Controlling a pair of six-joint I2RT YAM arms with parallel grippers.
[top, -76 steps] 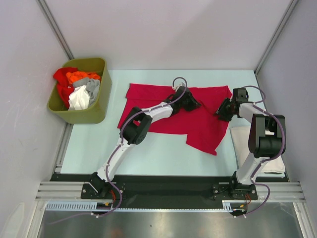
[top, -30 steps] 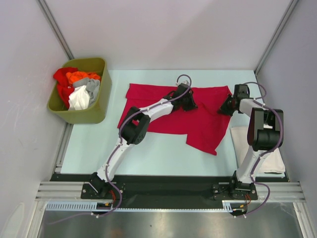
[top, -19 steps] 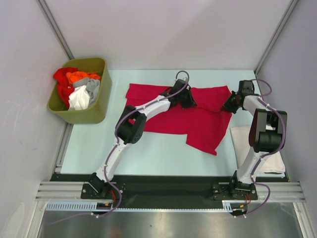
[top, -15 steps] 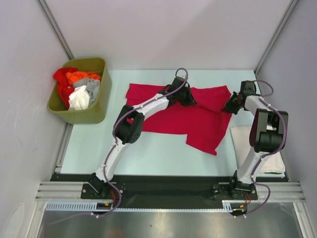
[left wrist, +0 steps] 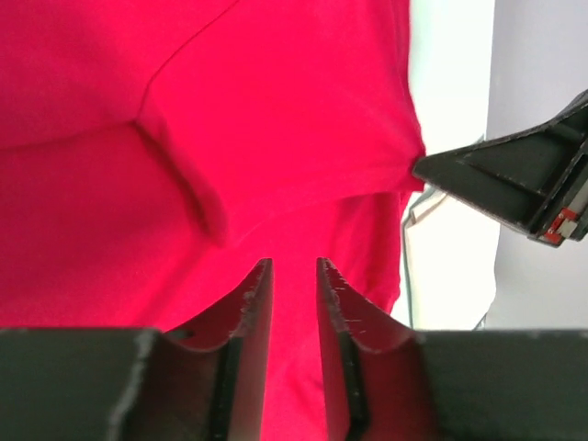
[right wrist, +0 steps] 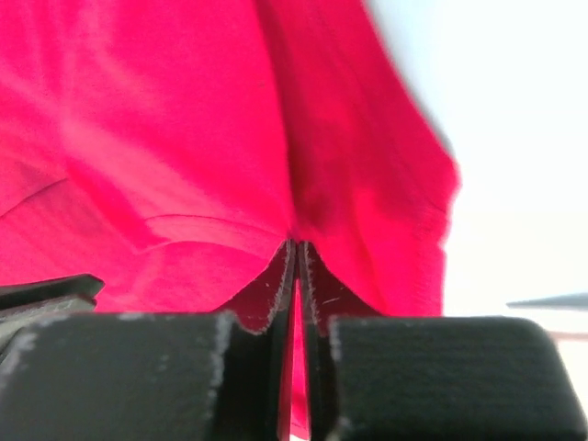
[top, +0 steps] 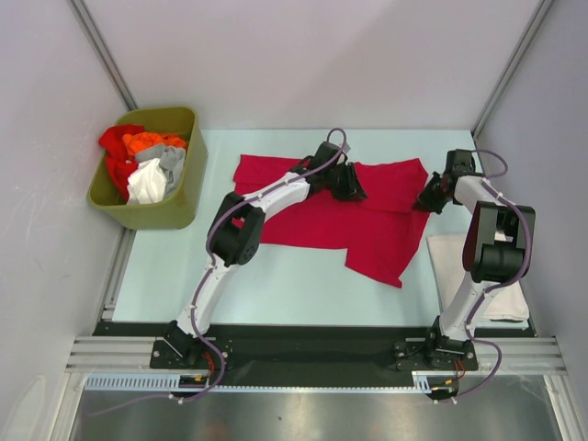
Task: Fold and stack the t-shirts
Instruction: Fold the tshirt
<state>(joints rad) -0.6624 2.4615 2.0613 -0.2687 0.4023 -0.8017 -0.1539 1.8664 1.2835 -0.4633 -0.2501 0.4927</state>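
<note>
A crimson-red t-shirt lies spread on the pale bench, about the middle and towards the far side. Its long upper edge runs left to right, and a flap hangs down towards the near right. The left arm reaches far across the cloth, and the left tool rests low over the shirt's upper middle. In the left wrist view its two fingers stand a narrow gap apart, with mostly red cloth showing beyond them and nothing caught between. A raised fold of the shirt runs just ahead of the tips. The right tool sits at the shirt's right edge, by the upper right corner. In the right wrist view its fingers are pressed almost together, with a pinch of the red cloth drawn into the slit at their tips. An off-white t-shirt lies flat on the bench at the near right, partly hidden behind the right arm and just beside the red shirt's hanging flap. At the far left stands an olive-green bin holding a heap of red, orange, grey and white t-shirts, well apart from both tools.
</note>
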